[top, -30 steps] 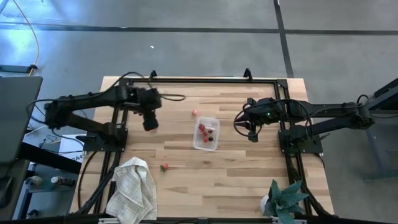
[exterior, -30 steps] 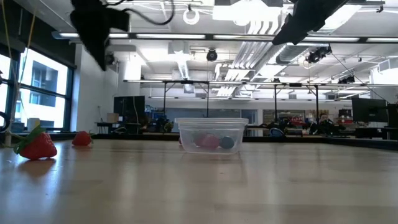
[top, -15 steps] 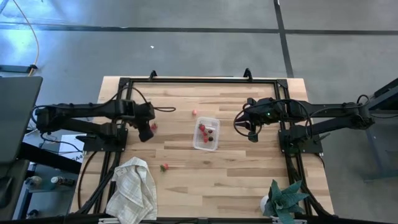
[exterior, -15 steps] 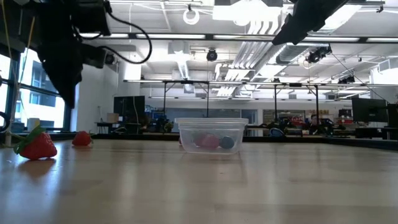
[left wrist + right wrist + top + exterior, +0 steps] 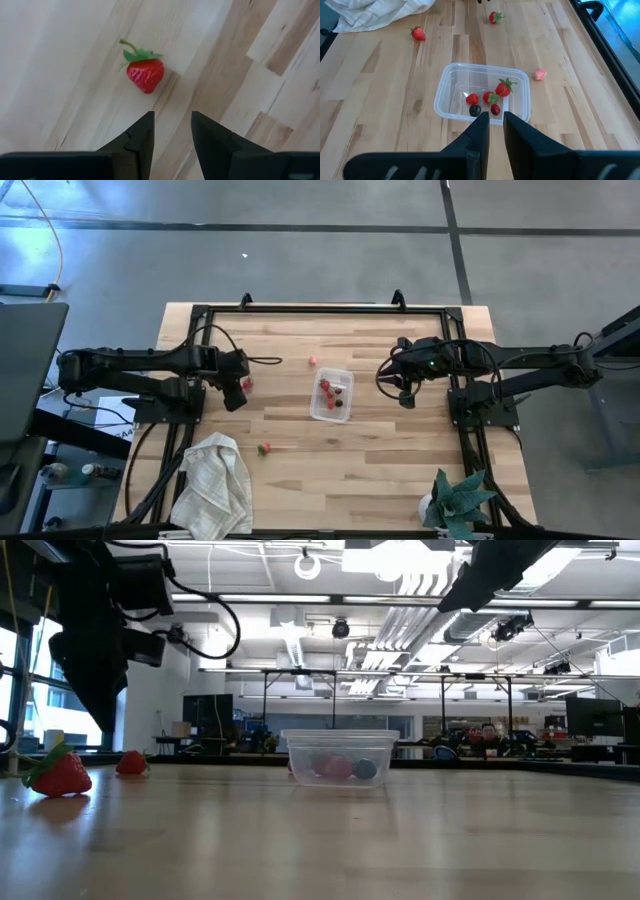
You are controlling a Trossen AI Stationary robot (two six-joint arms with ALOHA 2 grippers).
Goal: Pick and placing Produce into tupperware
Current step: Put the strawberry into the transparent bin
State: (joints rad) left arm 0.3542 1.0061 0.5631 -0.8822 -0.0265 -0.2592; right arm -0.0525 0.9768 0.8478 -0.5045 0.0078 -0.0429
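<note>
The clear tupperware (image 5: 332, 393) stands mid-table with several small red and dark pieces of produce (image 5: 490, 100) inside. A strawberry (image 5: 145, 74) lies on the wood left of it. My left gripper (image 5: 171, 120) hovers just short of this strawberry, pointing steeply down, open, with nothing between its fingers. In the high view my left gripper (image 5: 237, 394) is beside the strawberry (image 5: 247, 383). Another strawberry (image 5: 264, 448) lies nearer the front, and a pink piece (image 5: 313, 361) sits past the container's far corner. My right gripper (image 5: 495, 127) waits raised right of the container, its fingers a narrow gap apart.
A crumpled white towel (image 5: 212, 480) lies at the near left corner and a teal leafy plant (image 5: 460, 500) stands at the near right. A black frame (image 5: 320, 308) runs along the table's far edge and sides. Bare wood lies between the container and the front edge.
My left gripper has come down from high above the table and a little toward the near edge, ending low beside the strawberry left of the container. Most of the drop came in the first half second. Its finger gap looks unchanged. The produce and container have stayed put.
</note>
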